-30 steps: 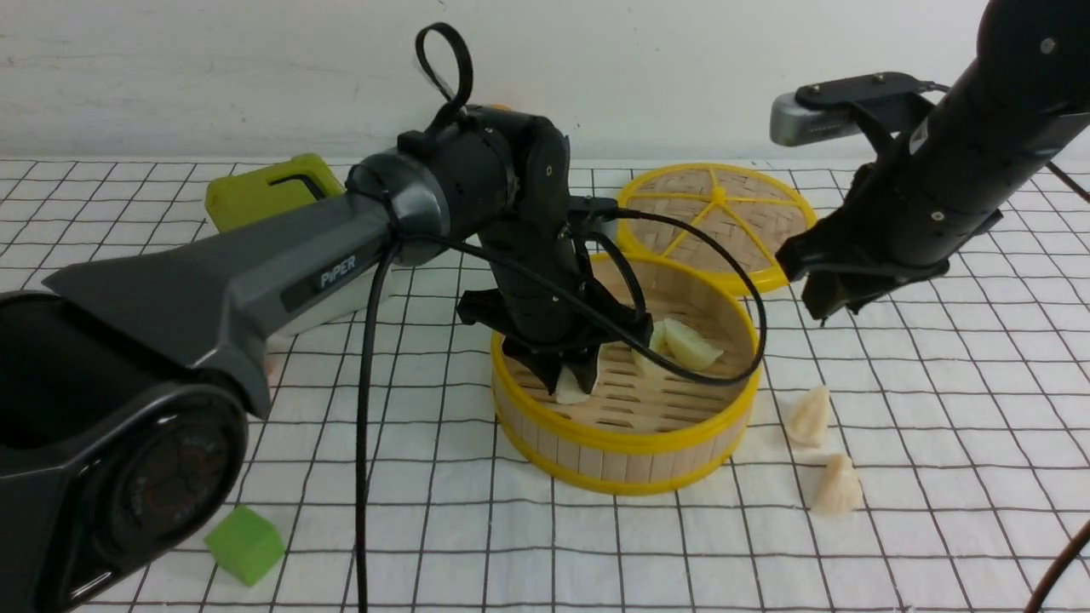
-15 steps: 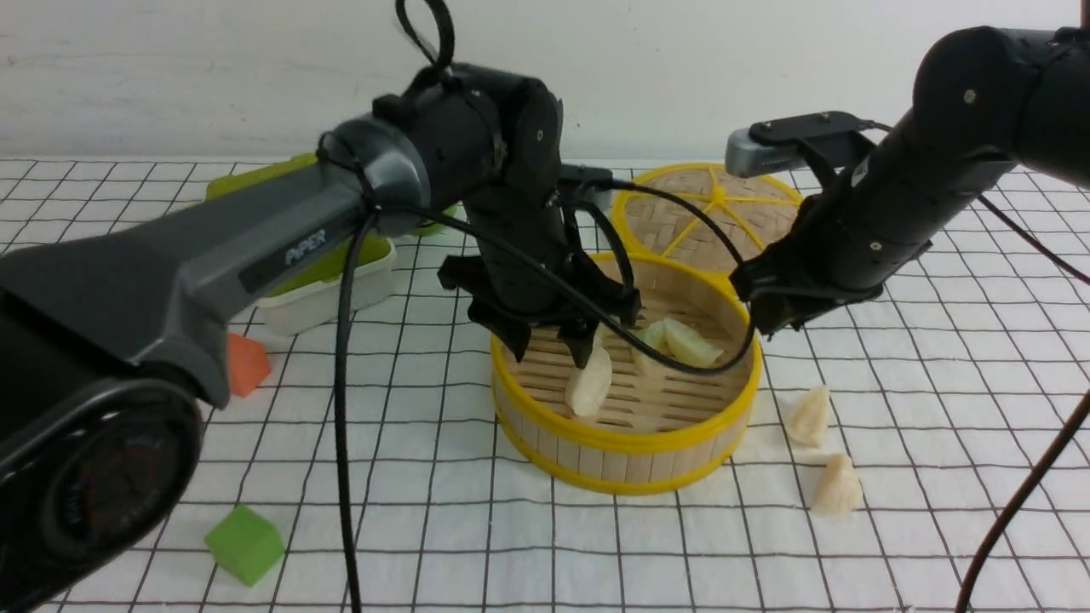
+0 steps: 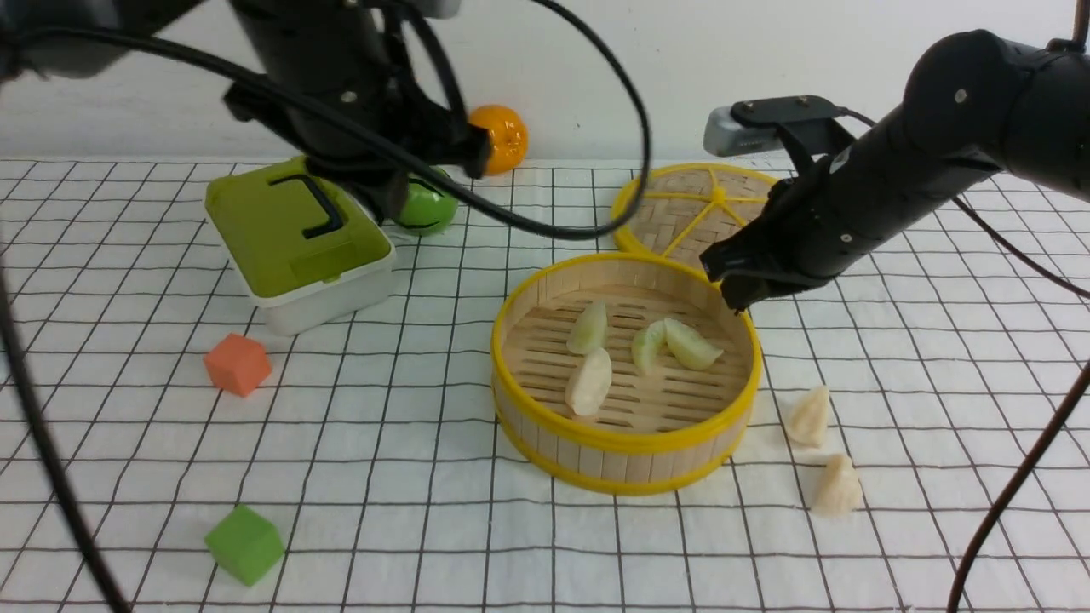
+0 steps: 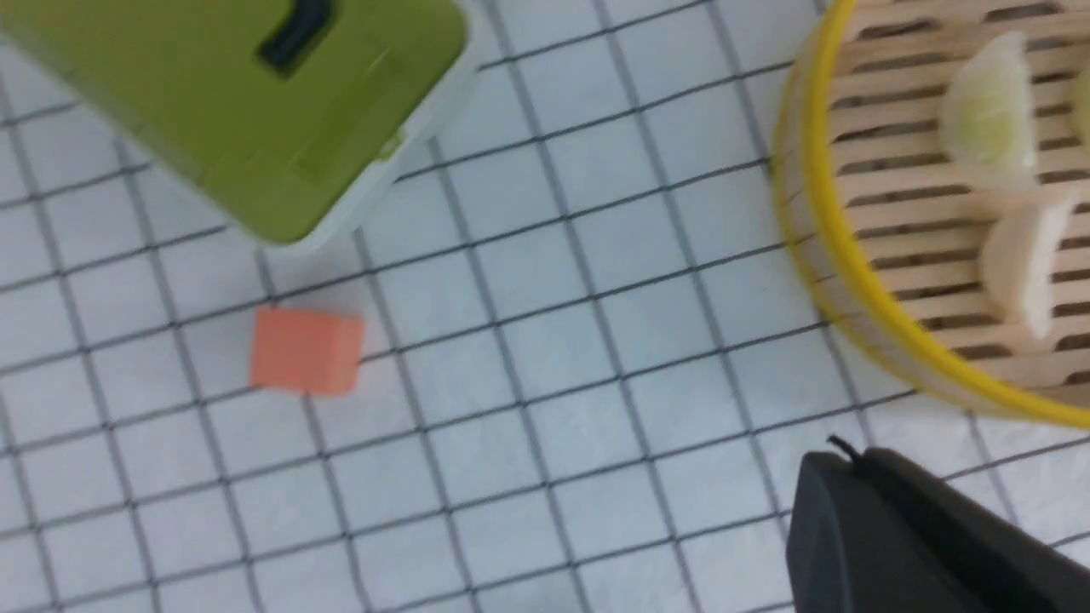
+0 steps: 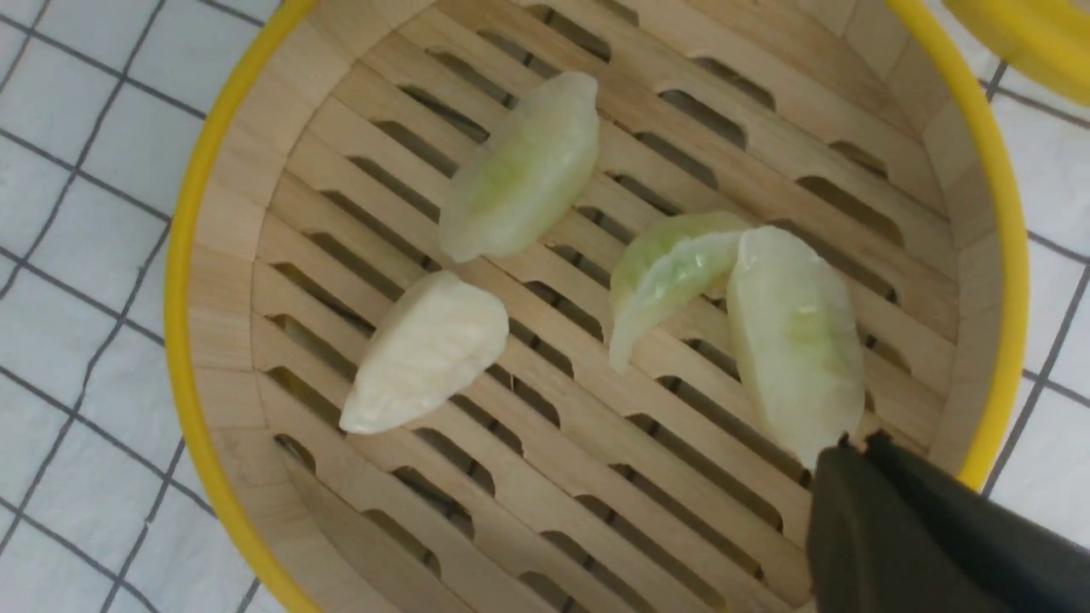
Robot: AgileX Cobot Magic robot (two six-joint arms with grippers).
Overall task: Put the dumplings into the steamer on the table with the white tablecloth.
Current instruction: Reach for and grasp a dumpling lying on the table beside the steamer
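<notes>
While the right tool (image 3: 737, 294) hangs over the far right rim of the steamer (image 3: 626, 438), its jaws are pressed together with nothing between them. In the right wrist view its dark tip shows just beside the end of one green dumpling (image 5: 796, 340); whether they touch I cannot tell.

The left tool (image 3: 390, 203) is raised well above the tabletop (image 3: 979, 358), in front of a green ball (image 3: 423, 209) and beside the green-lidded white box (image 3: 289, 230). It is likewise closed tight and holds nothing.

The steamer stands upright near the middle of the white tablecloth (image 3: 426, 443), which is printed with a thin black grid. Four dumplings lie on its slatted floor. A pale green one (image 3: 588, 328) sits toward the left. A cream one (image 3: 589, 381) lies just in front of it. Two more green ones (image 3: 645, 345) lean against each other toward the right. Two cream dumplings (image 3: 808, 417) lie on the cloth just right of the steamer, apart from its wall.

The woven lid (image 3: 698, 204) rests flat behind the steamer. An orange cube (image 3: 238, 364) and a green cube (image 3: 244, 545) sit at the left, and an orange ball (image 3: 502, 136) lies at the back wall.
</notes>
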